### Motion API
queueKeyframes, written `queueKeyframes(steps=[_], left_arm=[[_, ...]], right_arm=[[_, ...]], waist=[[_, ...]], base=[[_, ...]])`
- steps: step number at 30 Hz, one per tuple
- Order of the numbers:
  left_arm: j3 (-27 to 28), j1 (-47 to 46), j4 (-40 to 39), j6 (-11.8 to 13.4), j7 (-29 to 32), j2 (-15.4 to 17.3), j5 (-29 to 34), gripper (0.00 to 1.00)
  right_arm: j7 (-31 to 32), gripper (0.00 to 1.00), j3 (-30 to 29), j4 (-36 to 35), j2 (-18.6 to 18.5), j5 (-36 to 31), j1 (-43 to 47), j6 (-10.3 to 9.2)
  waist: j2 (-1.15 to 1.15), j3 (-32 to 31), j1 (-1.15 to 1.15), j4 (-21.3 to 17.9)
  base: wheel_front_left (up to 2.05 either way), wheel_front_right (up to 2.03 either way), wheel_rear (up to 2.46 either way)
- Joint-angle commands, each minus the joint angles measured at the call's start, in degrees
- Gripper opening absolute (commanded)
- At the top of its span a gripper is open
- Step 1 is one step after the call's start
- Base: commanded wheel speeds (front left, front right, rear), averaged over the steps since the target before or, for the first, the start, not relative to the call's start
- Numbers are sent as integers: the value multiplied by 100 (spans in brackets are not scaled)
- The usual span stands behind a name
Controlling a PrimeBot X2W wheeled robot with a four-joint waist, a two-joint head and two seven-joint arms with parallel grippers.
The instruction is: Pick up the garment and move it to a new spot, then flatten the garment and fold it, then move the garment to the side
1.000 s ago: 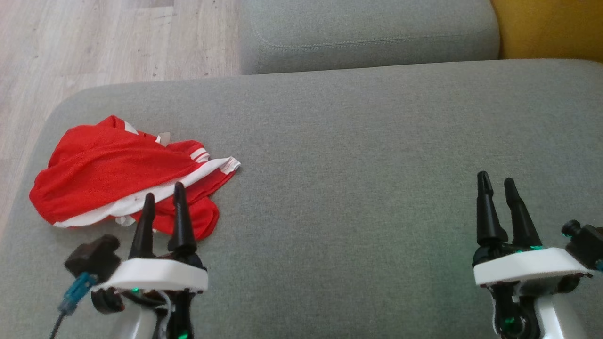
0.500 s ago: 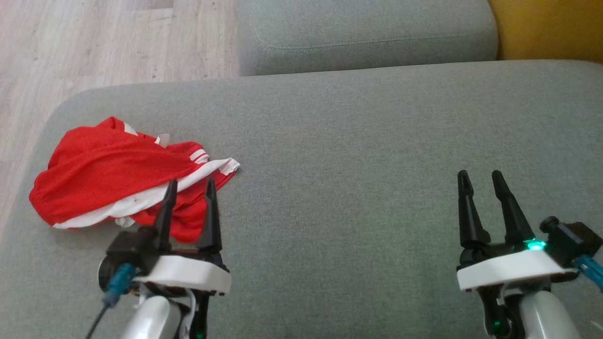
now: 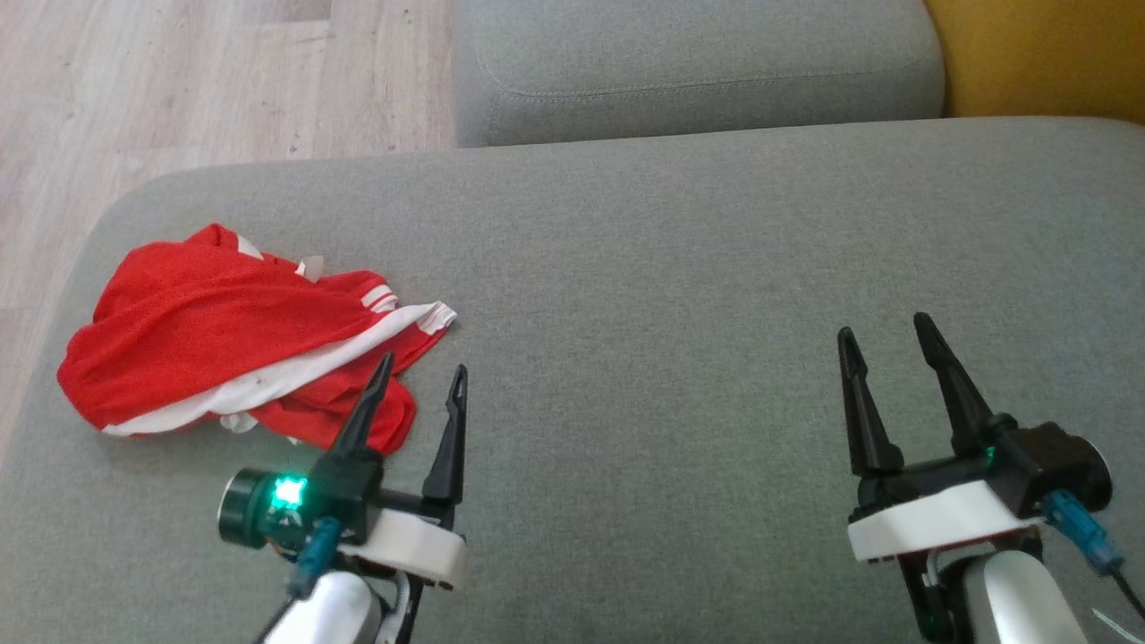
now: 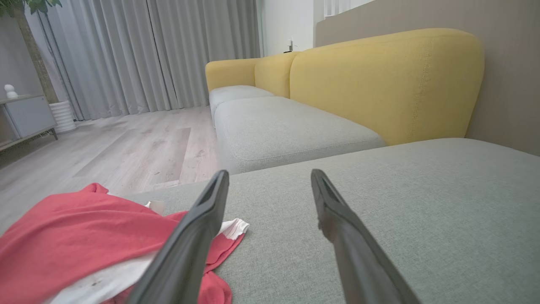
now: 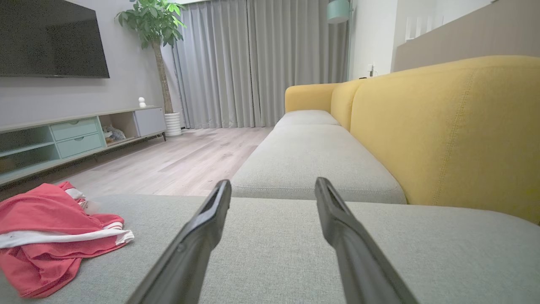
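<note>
You are looking at one garment (image 3: 206,313), red with white bands, lying crumpled toward the left end of the near grey sofa cushion (image 3: 671,268), with two grippers hanging over that cushion. The left gripper (image 3: 423,363) is hovering just beside the garment's right edge, its jaws standing spread with nothing between them. In the head view one finger is overlapping the red cloth, and you cannot tell whether it is touching. The right gripper (image 3: 883,326) is hovering well apart from the garment over bare cushion, jaws likewise spread and empty. Two grey cushions are showing, and the far one (image 3: 698,63) is being cut off by the top edge. The garment's folds are hiding its shape, so its kind is hard to make out.
</note>
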Motion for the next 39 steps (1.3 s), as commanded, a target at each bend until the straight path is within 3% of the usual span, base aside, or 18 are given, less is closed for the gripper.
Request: queueKeyframes(steps=[1, 5, 9, 17, 27, 39], left_arm=[[69, -350, -177, 81, -80, 125, 213, 100], [-8, -361, -258, 149, -148, 111, 232, 100], [332, -193, -502, 66, -215, -57, -152, 100], [1023, 236, -593, -523, -352, -395, -136, 100], [1340, 549, 27, -1244, -522, -744, 564, 100], [1729, 525, 370, -1573, -535, -979, 752, 100]], right_arm=[[-83, 100, 131, -260, -39, -199, -228, -3], [-151, 100, 122, -285, -41, -343, -198, -3], [-218, 100, 121, -263, -42, -148, -163, -4], [-353, 100, -40, 130, -45, 425, -37, -4], [-522, 100, 85, 957, -48, -10, -94, -4], [-535, 100, 114, 1069, -49, 74, -176, -4]], waist=[[0, 1, 0, 6], [0, 3, 0, 25], [0, 1, 0, 31], [0, -36, 0, 18], [0, -124, 0, -8], [0, -124, 0, -34]], base=[[0, 0, 0], [0, 0, 0], [0, 0, 0], [0, 0, 0], [0, 0, 0], [0, 0, 0]])
